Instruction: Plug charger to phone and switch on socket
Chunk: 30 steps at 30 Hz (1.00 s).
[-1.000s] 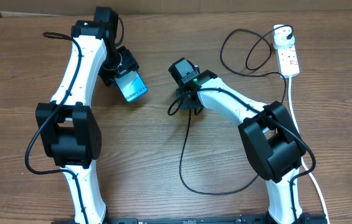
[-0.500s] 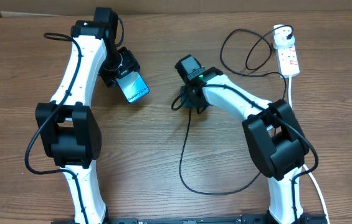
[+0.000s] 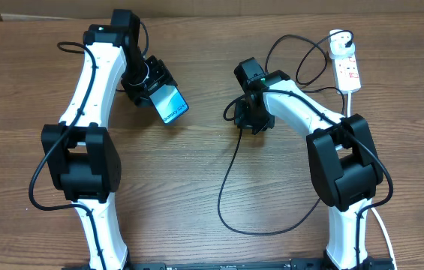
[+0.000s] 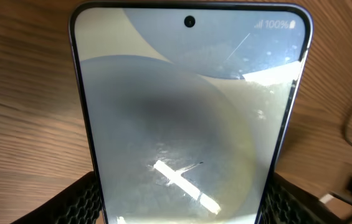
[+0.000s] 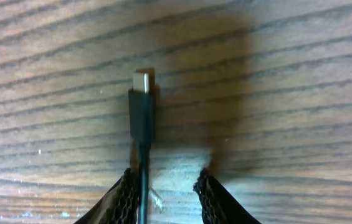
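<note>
My left gripper (image 3: 157, 91) is shut on the phone (image 3: 169, 106) and holds it tilted above the table, with the "Galaxy S24" text on its lower end. In the left wrist view the phone (image 4: 188, 118) fills the frame between both fingers. My right gripper (image 3: 249, 122) is at mid-table over the charger cable (image 3: 223, 187). In the right wrist view the black connector (image 5: 142, 106) points away from the gripper (image 5: 166, 193). The cable runs along the left finger, with a clear gap to the right finger. The socket (image 3: 349, 71) lies at the far right with the white adapter (image 3: 338, 45) in it.
The black cable loops behind my right arm (image 3: 294, 67) up to the adapter, and another long loop lies toward the front (image 3: 264, 229). The socket's thick white cord (image 3: 356, 135) runs down the right edge. The table's back edge (image 3: 212, 11) is close behind both arms.
My right gripper has moved right, and the near part of the cable has shifted with it. My left gripper has carried the phone slightly right.
</note>
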Available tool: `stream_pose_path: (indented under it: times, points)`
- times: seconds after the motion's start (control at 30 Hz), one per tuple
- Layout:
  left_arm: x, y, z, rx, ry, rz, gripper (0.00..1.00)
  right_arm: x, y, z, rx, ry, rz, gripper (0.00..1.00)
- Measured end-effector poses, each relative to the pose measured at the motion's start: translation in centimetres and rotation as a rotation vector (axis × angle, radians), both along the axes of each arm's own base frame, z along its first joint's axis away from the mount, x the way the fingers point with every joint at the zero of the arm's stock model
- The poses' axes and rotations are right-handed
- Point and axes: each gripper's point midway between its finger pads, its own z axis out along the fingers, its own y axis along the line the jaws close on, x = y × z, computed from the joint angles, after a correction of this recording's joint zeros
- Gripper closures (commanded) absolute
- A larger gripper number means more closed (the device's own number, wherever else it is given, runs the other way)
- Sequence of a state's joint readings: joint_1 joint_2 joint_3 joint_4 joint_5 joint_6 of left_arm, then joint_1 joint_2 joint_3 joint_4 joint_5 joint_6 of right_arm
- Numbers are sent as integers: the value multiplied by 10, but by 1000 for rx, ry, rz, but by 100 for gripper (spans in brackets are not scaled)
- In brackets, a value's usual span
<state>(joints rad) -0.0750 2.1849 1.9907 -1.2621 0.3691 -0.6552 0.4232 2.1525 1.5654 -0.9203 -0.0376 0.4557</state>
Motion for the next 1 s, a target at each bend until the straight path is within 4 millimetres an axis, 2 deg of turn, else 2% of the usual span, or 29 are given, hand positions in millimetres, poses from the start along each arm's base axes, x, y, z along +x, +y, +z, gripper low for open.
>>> stream_pose_path:
  times: [0.23,0.6,0.77,0.87,0.97,1.0]
  points:
    - [-9,-4,11,-161,57,32,54,-3,0,0,3,14,-3,64]
    - [-15,-2,42,-456,123,116,53,-3,0,0,2,14,-3,63]
    - [-19,-12,58,-577,167,146,51,-3,0,0,3,15,-3,63]
    - [-22,-19,68,-646,215,174,57,-3,0,0,2,15,-3,63]
    - [-25,-25,78,-709,251,195,69,-3,0,0,2,15,-3,63]
    - [-26,-26,80,-723,263,200,70,-4,0,0,2,16,-3,63]
